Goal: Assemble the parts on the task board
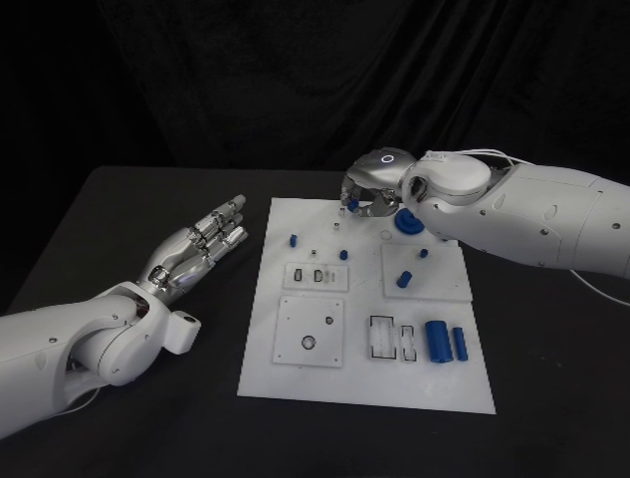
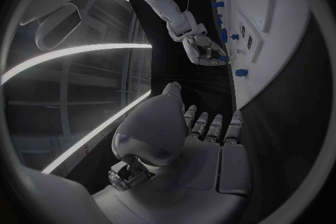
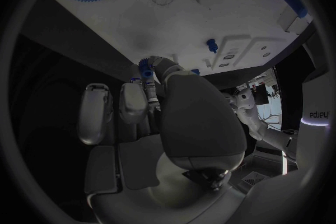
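Left hand (image 1: 200,245) hovers over the tabletop (image 1: 113,219) just off the board's (image 1: 365,383) left edge, palm sideways, fingers straight and close together, holding nothing; none of the parts touch it.

Board lies mid-tabletop. A small blue peg (image 1: 295,240) stands near its far-left corner. Two blue cylinders (image 1: 445,341) lie side by side toward the near-right corner. A blue gear (image 1: 409,225) sits by the far edge.

Right hand (image 1: 373,189) hangs over the board's far edge, just left of the gear, fingers curled down. The right wrist view shows the fingertips pinching a small blue part (image 3: 145,68), close above the board.
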Action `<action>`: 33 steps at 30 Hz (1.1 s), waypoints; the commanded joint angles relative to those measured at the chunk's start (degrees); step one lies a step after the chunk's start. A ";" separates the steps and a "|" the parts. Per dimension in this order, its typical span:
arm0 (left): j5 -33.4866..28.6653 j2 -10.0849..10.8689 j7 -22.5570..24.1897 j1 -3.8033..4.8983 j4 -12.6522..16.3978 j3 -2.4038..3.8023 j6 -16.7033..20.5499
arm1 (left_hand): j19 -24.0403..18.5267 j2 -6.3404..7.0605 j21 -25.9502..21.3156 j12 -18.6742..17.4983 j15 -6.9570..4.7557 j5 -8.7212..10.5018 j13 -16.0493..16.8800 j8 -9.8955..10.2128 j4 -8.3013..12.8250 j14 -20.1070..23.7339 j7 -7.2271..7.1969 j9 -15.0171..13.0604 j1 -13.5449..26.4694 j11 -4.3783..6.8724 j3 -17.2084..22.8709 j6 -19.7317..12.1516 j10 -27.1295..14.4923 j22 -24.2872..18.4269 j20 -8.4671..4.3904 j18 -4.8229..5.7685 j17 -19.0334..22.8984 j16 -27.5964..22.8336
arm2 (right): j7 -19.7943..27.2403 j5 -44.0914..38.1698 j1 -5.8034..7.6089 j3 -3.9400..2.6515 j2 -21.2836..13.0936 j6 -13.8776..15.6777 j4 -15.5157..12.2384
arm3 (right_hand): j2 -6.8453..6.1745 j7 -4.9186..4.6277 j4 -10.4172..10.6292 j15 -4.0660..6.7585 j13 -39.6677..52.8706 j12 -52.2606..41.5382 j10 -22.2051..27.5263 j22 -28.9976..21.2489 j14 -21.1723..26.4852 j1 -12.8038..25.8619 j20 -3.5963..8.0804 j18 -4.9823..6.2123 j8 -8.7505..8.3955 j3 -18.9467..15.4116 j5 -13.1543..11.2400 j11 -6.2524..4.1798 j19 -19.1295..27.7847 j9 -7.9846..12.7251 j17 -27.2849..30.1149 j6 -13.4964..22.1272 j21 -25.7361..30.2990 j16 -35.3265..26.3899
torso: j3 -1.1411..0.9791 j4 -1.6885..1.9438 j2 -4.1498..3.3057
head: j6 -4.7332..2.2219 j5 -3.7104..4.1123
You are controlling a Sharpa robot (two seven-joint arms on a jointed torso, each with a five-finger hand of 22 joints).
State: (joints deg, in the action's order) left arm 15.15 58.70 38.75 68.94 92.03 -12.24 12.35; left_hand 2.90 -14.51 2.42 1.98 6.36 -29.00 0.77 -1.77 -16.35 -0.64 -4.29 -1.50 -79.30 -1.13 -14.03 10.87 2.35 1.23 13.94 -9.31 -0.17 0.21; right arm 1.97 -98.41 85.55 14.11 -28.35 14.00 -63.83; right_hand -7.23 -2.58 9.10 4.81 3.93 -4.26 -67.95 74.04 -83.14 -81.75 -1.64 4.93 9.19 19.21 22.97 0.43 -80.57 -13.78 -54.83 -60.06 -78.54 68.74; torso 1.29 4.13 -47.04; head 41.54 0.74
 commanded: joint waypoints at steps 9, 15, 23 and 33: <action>0.47 -0.28 7.61 0.13 0.00 0.03 -0.97 | 0.13 0.03 0.16 0.23 0.33 -0.32 0.09 0.22 -0.06 0.10 0.28 -0.02 -0.60 -0.41 0.31 0.02 0.13 0.03 0.34 -1.06 -0.01 -0.03 | -0.82 -0.07 -0.55 -0.07 1.14 -0.25 1.28 | 0.62 -0.43 0.26 -0.28 0.04 0.36 0.48 0.17 0.34 0.14 -0.19 -0.99 -0.22 0.39 0.39 0.13 -0.40 -0.36 -0.20 0.27 -0.33 0.03 | 0.01 -0.06 -0.01 | 0.10 0.01; 0.47 -0.25 7.53 0.14 -0.04 0.03 -1.02 | 0.13 0.03 0.16 0.23 0.33 -0.32 0.09 0.22 -0.06 0.10 0.28 -0.02 -0.60 -0.41 0.31 0.02 0.13 0.03 0.34 -1.06 -0.01 -0.03 | -0.69 -0.07 -0.77 -0.10 1.60 0.10 1.60 | 0.62 -0.46 0.31 -0.31 0.05 0.43 0.53 0.21 0.37 0.18 -0.22 -1.00 -0.37 0.45 0.38 0.19 -0.38 -0.38 -0.20 0.47 -0.33 0.03 | 0.03 -0.03 -0.02 | 0.18 -0.21; 0.47 -0.40 7.51 0.14 -0.22 0.03 -1.12 | 0.13 0.04 0.16 0.24 0.35 -0.38 0.09 0.21 -0.04 0.11 0.39 -0.04 -0.69 -0.43 0.35 0.09 0.13 0.03 0.37 -1.06 -0.01 -0.03 | -0.51 -0.06 -0.83 -0.16 2.02 0.21 1.67 | 0.62 -0.50 0.40 -0.34 0.06 0.46 0.54 0.26 0.38 0.30 -0.24 -1.00 -0.45 0.45 0.37 0.23 -0.39 -0.40 -0.25 0.56 -0.35 0.05 | 0.05 0.04 -0.07 | 0.32 -0.05; 0.47 -0.52 7.42 0.14 -0.44 0.03 -1.28 | 0.14 0.04 0.19 0.23 0.42 -0.46 0.09 0.13 -0.06 0.10 0.89 -0.09 -0.88 -0.46 0.46 0.50 0.12 0.03 0.44 -1.07 -0.01 -0.03 | -0.48 -0.06 -0.85 -0.22 2.32 0.08 1.76 | 0.63 -0.51 0.51 -0.38 0.05 0.53 0.62 0.16 0.51 0.43 -0.27 -0.97 -0.55 0.47 0.36 0.26 -0.29 -0.44 0.15 0.68 -0.25 -0.21 | 0.08 -0.03 -0.08 | 0.52 -0.19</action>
State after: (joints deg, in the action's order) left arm 15.16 58.28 38.75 68.94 91.57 -12.24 11.95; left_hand 2.90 -14.51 2.41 1.98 6.35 -29.22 0.77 -1.77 -16.50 -0.64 -3.88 -1.50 -79.75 -1.13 -13.88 11.28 2.35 1.22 13.94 -9.30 -0.18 0.21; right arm 2.07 -98.32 84.88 13.93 -26.07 13.96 -62.13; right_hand -7.01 -2.96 9.43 4.61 3.93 -3.95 -67.75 74.26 -82.93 -81.47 -1.84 4.92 8.46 19.53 23.26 0.64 -80.78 -14.11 -54.72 -59.63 -78.54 68.74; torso 1.35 4.15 -47.11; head 41.98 0.71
